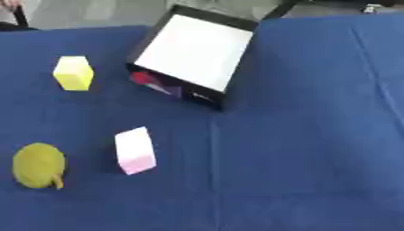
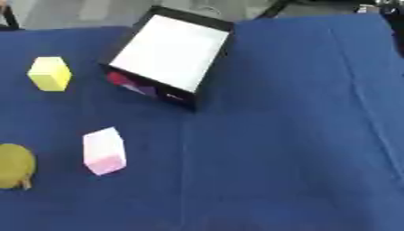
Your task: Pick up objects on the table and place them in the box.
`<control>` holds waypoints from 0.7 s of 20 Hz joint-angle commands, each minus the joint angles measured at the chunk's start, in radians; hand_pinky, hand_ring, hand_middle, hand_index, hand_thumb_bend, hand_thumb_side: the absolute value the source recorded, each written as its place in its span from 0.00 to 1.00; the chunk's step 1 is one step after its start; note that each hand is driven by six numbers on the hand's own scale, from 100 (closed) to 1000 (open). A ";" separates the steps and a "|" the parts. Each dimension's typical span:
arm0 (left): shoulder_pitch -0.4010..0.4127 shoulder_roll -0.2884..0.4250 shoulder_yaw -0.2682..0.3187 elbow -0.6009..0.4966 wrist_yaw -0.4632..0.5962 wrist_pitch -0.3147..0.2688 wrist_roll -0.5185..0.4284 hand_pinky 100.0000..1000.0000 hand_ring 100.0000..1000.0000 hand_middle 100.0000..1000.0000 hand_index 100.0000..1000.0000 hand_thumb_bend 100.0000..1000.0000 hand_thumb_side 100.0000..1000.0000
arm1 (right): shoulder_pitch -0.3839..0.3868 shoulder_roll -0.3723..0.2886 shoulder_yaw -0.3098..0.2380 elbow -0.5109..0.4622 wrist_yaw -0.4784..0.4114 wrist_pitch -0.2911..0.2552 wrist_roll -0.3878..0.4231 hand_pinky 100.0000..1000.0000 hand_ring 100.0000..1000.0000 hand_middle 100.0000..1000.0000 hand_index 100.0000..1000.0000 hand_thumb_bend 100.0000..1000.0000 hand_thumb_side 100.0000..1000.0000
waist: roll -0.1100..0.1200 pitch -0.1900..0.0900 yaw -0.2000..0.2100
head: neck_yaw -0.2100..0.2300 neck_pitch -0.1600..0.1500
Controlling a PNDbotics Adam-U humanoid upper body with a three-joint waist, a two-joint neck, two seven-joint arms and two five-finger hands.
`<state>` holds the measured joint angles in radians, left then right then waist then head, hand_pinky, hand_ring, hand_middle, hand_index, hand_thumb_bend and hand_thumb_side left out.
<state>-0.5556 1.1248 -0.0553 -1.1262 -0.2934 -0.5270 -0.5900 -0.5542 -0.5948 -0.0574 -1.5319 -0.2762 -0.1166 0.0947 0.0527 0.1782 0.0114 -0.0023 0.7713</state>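
Observation:
A black box (image 1: 177,88) with a white inside (image 1: 195,50) stands askew at the back middle of the blue table; its front wall shows a red and purple print. A yellow block (image 1: 73,73) lies to the left of the box. A pale pink block (image 1: 135,150) lies in front of the box, left of the middle. At the left edge sits a round olive-yellow fruit-like thing (image 1: 39,165) with a short stem. Neither hand shows in either view.
The blue cloth (image 1: 308,144) covers the whole table; its right half is bare, with creases running down it. Dark frame parts (image 1: 277,9) and grey floor lie beyond the table's far edge.

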 commanded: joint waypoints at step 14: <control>0.003 0.041 0.075 0.017 0.041 -0.009 -0.003 0.93 0.83 0.84 0.92 0.36 0.00 | -0.018 -0.038 -0.011 -0.011 -0.001 -0.008 -0.001 1.00 1.00 1.00 0.91 0.00 0.41 | -0.004 0.009 0.009 | -0.004 -0.001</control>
<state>-0.5422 1.1248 0.0036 -1.1048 -0.2558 -0.5243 -0.5826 -0.5543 -0.5952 -0.0580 -1.5318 -0.2762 -0.1189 0.0929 0.0524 0.1863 0.0202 -0.0038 0.7713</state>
